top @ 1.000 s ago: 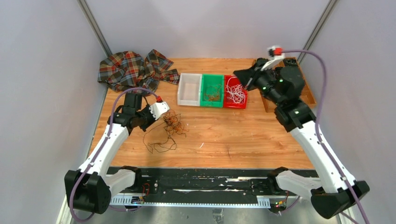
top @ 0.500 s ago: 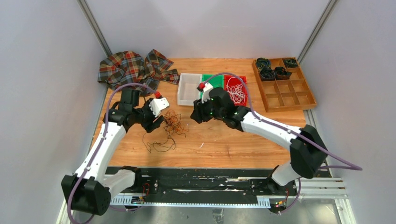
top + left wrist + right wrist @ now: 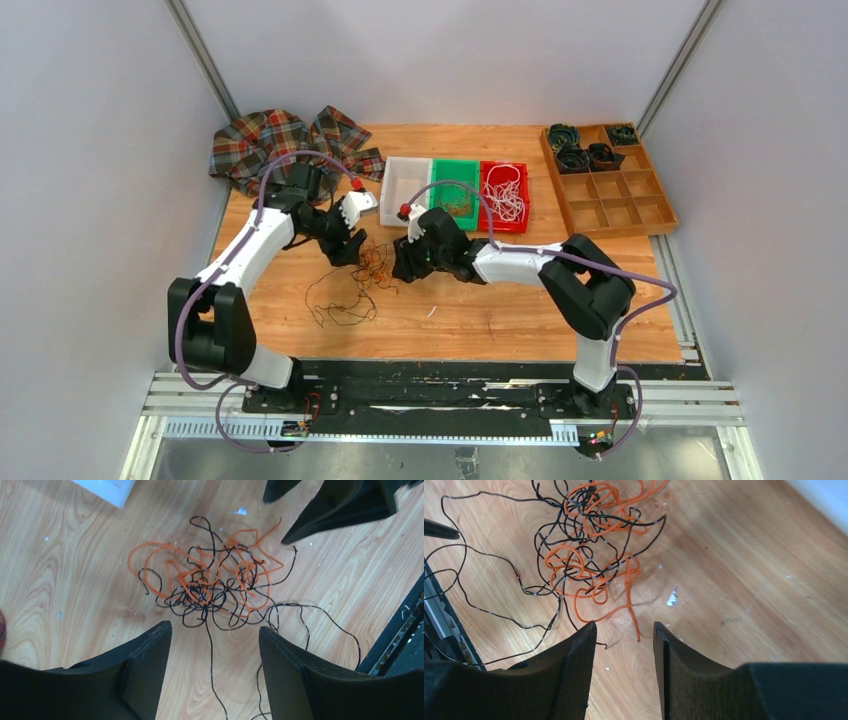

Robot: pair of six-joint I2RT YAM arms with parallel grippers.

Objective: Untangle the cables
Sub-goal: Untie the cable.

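Cables: the cables (image 3: 365, 268) lie in one messy knot on the table (image 3: 520, 310), in its left half, about halfway between the near edge and the far edge.
Colours: orange cables (image 3: 200, 577) and black cables (image 3: 230, 617) loop through each other. One long black loop trails toward the near edge.
Left gripper: the left gripper (image 3: 215, 636) hangs over the left side of the knot. Its jaws are wide apart and hold nothing.
Right gripper: the right gripper (image 3: 624, 630) hangs over the right side of the knot. Its jaws are apart too, but not as wide, and hold nothing. A loose orange end lies on the table just in front of the gap.
Bins: a white bin (image 3: 388, 190), a green bin (image 3: 437, 190) and a red bin (image 3: 487, 205) sit in a row near the far edge. The green one has some orange cables in it and the red one has white cables.
Step now: I think both arms are lining up to pick at the knot. No cable is caught yet.
Next move: it looks like one gripper should go down and pinch just one cable, like that loose orange end. The other should hold the black part down. Then pull slowly.
Hard part: the cables are very thin, so the jaws must shut right at the table.
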